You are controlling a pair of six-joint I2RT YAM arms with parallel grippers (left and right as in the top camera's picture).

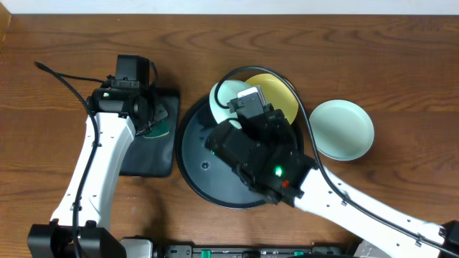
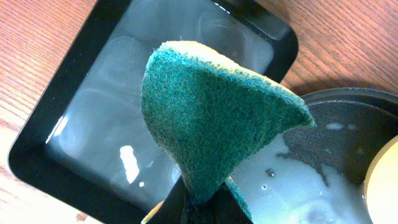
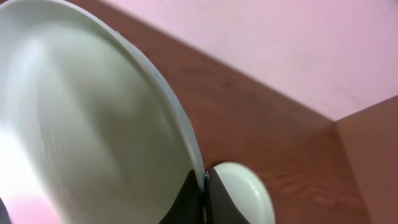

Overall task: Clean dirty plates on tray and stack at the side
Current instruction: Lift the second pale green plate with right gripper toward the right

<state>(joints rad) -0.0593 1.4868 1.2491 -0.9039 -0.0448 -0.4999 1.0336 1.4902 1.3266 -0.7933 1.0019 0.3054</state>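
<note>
My right gripper (image 3: 204,198) is shut on the rim of a mint-blue plate (image 3: 87,124), holding it tilted over the large round black tray (image 1: 197,154); from overhead only a slice of this plate (image 1: 224,99) shows beside the arm. The yellow plate (image 1: 276,92) lies at the tray's far edge, partly under the arm. The second mint-blue plate (image 1: 342,129) sits on the table to the right of the tray. My left gripper (image 2: 202,202) is shut on a green scouring sponge (image 2: 211,118), held above the rectangular tray (image 2: 81,81).
The small rectangular black tray (image 1: 154,154) with a wet film lies left of the round tray. The round tray's wet bottom (image 2: 311,180) shows in the left wrist view. A black cable (image 1: 61,79) loops along my left arm at far left.
</note>
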